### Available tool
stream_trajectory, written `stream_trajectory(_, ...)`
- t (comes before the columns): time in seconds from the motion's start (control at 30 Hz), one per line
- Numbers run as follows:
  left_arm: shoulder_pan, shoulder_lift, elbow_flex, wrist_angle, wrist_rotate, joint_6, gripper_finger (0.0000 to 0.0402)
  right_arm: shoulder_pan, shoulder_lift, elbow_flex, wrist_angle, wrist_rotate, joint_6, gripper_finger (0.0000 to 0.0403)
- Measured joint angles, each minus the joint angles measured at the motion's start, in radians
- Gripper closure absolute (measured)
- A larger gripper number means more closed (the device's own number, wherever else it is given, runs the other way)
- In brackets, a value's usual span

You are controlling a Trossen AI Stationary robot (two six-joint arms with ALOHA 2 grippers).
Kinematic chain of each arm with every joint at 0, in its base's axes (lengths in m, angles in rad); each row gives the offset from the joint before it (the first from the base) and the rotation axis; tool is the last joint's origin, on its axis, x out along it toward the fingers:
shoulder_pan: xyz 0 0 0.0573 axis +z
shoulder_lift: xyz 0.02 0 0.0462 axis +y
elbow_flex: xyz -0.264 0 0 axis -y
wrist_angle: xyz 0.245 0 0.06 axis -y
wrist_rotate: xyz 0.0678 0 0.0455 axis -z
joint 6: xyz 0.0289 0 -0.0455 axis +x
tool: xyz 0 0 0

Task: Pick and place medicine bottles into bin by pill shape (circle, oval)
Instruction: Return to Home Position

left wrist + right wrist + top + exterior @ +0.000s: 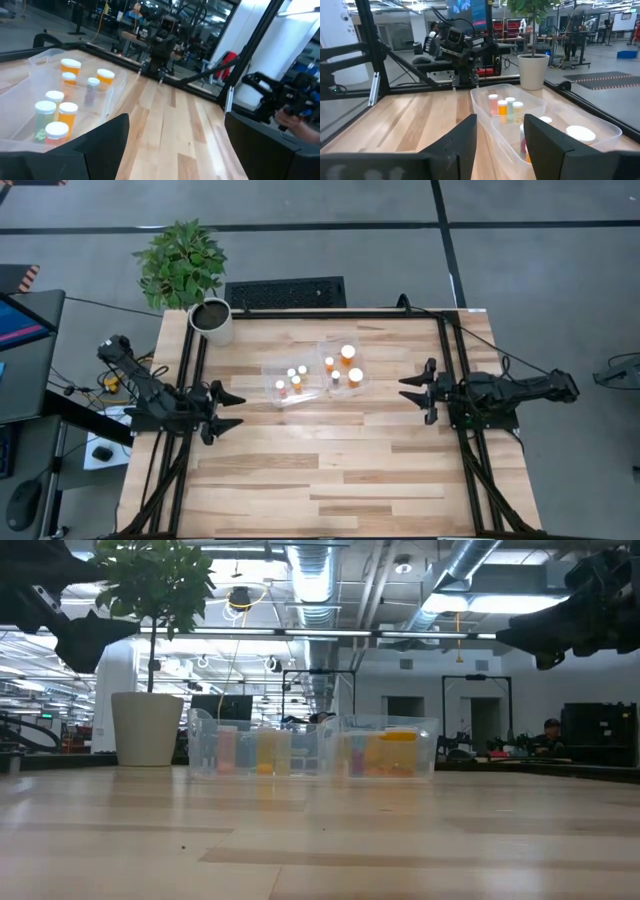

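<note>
We log orange translucent bottles (347, 352), round white caps, inside the clear plastic bin (270, 370) at mid-frame; the left gripper (237, 410) and right gripper (404, 392) flank it, fingers splayed, empty.

The worktop (330, 470) was of pale wooden planks, edged by a black metal frame (340, 313). Around it lay a grey concrete floor (540, 270) crossed by dark seams. A leafy plant (180, 262) stood in a white pot (212, 322) at the far left corner, and a black grille (285, 292) lay on the floor just behind. A monitor (22, 330) sat off to the left. Beyond, seen level across the planks, the hall was open and bright — silver ducts (310, 575) and strip lights (300, 632) overhead, pale walls (a person (551, 730) sat far off at the right).
</note>
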Motion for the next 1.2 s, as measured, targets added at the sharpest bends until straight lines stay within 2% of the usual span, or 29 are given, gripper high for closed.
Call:
stream_trajectory(0.27,0.0,0.065,-0.001,0.01,0.027,-0.002,0.0079,-0.033,0.0,-0.001,-0.003,0.008,0.064,0.023)
stream_trajectory(0.37,0.0,0.05,0.003,0.103,0.141,0.152,0.0079,-0.041,0.0,-0.001,-0.003,0.008,0.078,0.0231)
stream_trajectory(0.43,0.0,0.03,0.024,0.106,0.214,0.287,0.0079,-0.044,0.0,-0.001,-0.003,0.007,0.078,0.0232)
stream_trajectory(0.57,0.0,-0.035,0.048,0.112,0.229,0.477,0.0079,-0.039,0.0,-0.002,-0.004,0.006,0.079,0.023)
stream_trajectory(0.7,0.001,-0.106,0.047,0.011,0.284,0.425,0.0079,-0.039,0.0,-0.002,-0.005,0.005,0.079,0.0227)
stream_trajectory(0.83,0.002,-0.101,0.001,0.028,0.387,0.317,0.0079,-0.039,0.0,-0.002,-0.006,0.004,0.079,0.0229)
stream_trajectory(0.93,0.006,-0.093,0.001,0.023,0.402,0.251,0.0079,-0.039,0.0,-0.002,-0.006,0.004,0.079,0.0231)
stream_trajectory(1.2,0.052,-0.103,0.0,0.046,0.419,0.316,0.0079,-0.039,0.0,-0.002,-0.006,0.003,0.079,0.023)
